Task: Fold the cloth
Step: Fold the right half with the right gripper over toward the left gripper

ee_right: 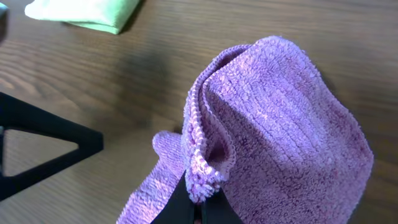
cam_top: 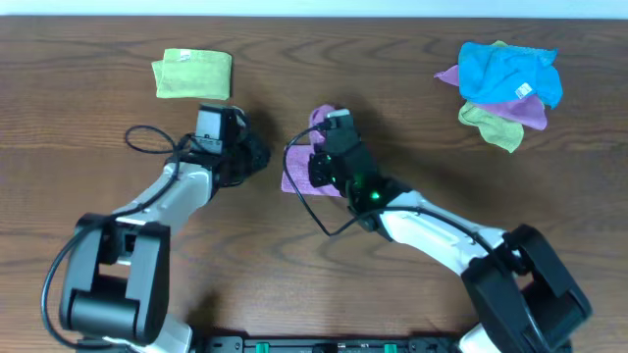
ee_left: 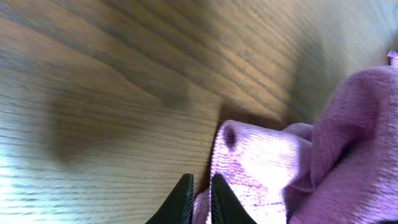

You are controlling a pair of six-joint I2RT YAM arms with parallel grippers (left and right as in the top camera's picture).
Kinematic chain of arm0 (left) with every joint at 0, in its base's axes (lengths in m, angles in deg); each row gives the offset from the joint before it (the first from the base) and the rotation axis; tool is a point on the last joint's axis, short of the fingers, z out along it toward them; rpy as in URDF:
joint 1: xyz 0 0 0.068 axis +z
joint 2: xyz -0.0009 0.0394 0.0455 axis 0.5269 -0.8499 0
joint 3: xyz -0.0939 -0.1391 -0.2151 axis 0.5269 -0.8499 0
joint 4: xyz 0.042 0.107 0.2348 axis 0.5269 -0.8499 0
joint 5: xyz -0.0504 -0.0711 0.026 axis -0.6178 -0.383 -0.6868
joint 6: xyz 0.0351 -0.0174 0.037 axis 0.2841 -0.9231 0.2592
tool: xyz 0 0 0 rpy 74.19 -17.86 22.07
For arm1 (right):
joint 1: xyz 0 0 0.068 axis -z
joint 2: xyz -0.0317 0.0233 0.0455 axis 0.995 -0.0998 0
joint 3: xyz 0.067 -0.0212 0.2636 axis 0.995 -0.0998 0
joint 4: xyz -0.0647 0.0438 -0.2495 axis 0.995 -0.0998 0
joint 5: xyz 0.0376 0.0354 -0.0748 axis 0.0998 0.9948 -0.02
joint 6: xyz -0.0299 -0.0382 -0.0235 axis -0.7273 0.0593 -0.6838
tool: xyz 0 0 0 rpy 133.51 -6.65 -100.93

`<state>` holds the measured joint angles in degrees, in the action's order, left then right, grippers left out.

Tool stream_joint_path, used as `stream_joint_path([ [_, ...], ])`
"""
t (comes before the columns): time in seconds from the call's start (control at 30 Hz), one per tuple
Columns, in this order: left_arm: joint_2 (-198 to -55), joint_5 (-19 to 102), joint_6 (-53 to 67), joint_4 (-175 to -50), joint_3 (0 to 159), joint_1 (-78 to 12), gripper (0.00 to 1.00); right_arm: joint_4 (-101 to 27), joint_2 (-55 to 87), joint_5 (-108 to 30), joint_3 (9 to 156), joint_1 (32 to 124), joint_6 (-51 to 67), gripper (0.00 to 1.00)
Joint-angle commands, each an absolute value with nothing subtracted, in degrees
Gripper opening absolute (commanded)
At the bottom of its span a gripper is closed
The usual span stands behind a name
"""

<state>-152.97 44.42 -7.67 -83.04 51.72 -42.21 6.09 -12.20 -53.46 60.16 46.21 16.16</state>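
Observation:
The lilac cloth (cam_top: pixel 294 179) lies bunched at mid-table, mostly hidden under my right gripper in the overhead view. My left gripper (cam_top: pixel 261 157) is at its left edge and is open just a crack, holding nothing, with the jaws (ee_left: pixel 200 194) low over the wood. My right gripper (cam_top: pixel 320 139) is shut on a doubled, hemmed edge of the cloth (ee_right: pixel 280 124). The jaws (ee_right: pixel 198 210) hold that edge raised, so the cloth drapes in a hump.
A folded green cloth (cam_top: pixel 192 75) lies at the back left and also shows in the right wrist view (ee_right: pixel 87 12). A pile of blue, purple and green cloths (cam_top: pixel 505 83) sits at the back right. Bare wooden table (cam_top: pixel 412 118) lies between.

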Motion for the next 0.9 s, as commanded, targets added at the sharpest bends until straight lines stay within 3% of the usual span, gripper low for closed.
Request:
stream_joint_path([
  [0.0, -150.8, 44.5, -4.9, -84.4, 51.4, -40.6, 0.12, 5.4, -14.6, -52.3, 63.2, 45.6, 14.6, 0.01],
  [0.87, -147.0, 45.3, -2.3, -87.8, 51.4, -34.7, 0.13, 1.4, -22.9, -50.4, 68.1, 40.3, 12.1, 0.01],
])
